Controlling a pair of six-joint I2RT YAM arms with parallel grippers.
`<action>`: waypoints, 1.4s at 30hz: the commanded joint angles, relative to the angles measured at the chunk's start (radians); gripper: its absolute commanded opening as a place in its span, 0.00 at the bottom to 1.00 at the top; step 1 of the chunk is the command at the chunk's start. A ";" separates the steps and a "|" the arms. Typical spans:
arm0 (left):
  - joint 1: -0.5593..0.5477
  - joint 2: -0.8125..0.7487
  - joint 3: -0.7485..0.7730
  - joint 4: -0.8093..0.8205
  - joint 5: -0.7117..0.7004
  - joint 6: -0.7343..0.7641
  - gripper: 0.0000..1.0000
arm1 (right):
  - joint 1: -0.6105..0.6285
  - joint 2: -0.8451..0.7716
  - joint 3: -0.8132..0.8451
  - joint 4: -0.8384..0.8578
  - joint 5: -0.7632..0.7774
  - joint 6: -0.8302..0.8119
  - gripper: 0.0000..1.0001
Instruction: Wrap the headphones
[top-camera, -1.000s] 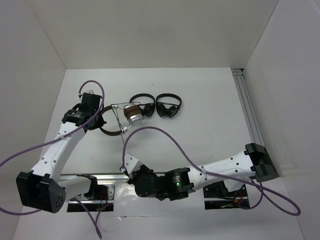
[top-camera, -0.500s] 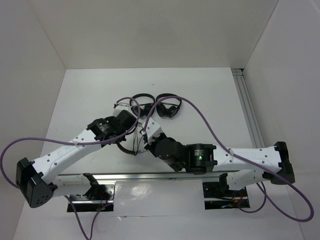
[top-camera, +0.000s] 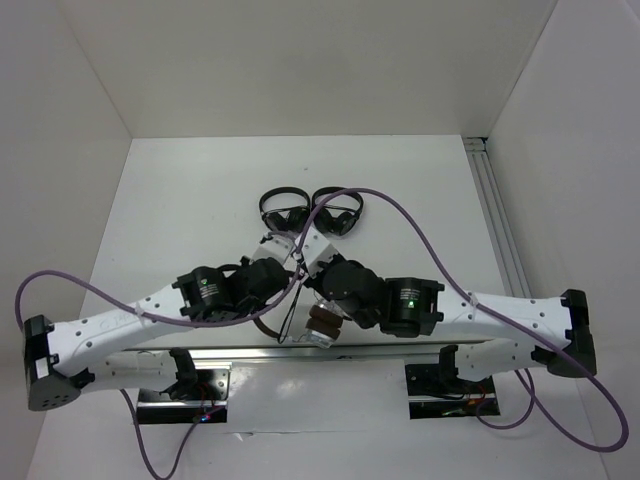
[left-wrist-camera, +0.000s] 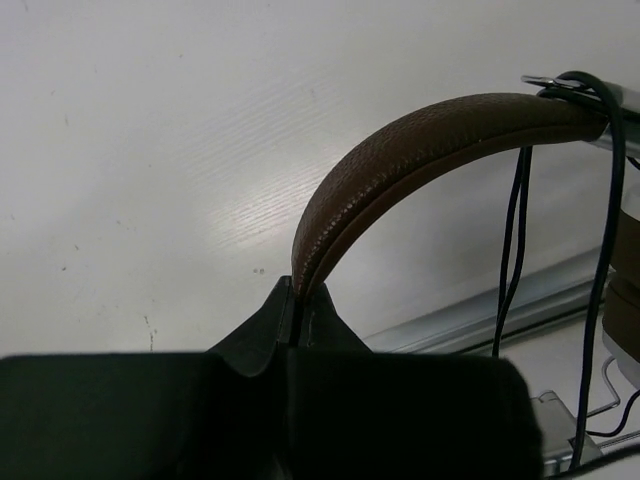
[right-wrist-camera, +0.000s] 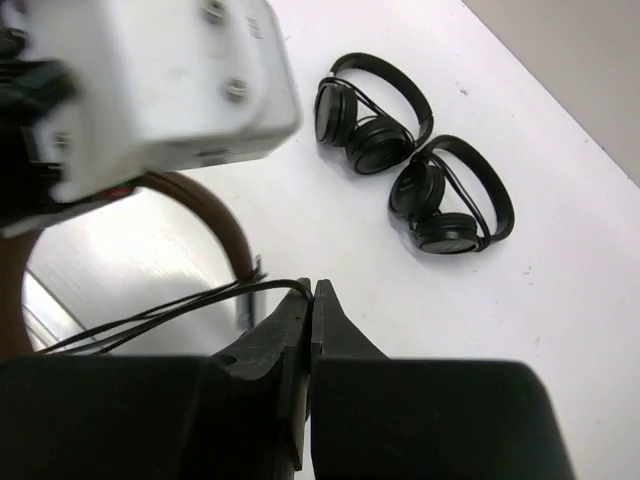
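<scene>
The headphones hang between my two grippers near the table's front middle. Their brown headband (left-wrist-camera: 420, 135) arches up to the right in the left wrist view, with the silver-and-brown earcup (top-camera: 322, 322) below. My left gripper (left-wrist-camera: 297, 292) is shut on the middle of the headband. My right gripper (right-wrist-camera: 312, 290) is shut on the thin black cable (right-wrist-camera: 170, 312), which runs off to the left in strands past the headband (right-wrist-camera: 218, 222). Loops of cable (left-wrist-camera: 512, 230) hang under the headband. The second earcup is hidden under the arms.
Two small all-black folded headphones (top-camera: 283, 210) (top-camera: 337, 212) lie side by side at the back middle. A metal rail (top-camera: 495, 210) runs along the right wall. A metal base rail (top-camera: 250, 352) lines the near edge. White walls stand on three sides.
Both arms have swung together over the middle. The headphones have moved from beside the black pairs toward the near edge. The right gripper has come up to the cable.
</scene>
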 joint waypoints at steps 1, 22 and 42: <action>-0.020 -0.087 -0.011 0.057 0.075 0.073 0.00 | -0.046 -0.044 0.002 0.045 -0.027 -0.074 0.00; -0.020 -0.276 -0.022 0.140 0.163 0.128 0.00 | -0.279 -0.055 -0.085 0.114 -0.588 -0.125 0.05; -0.020 -0.292 0.061 0.149 0.046 0.118 0.00 | -0.362 -0.064 -0.248 0.341 -0.771 -0.056 0.35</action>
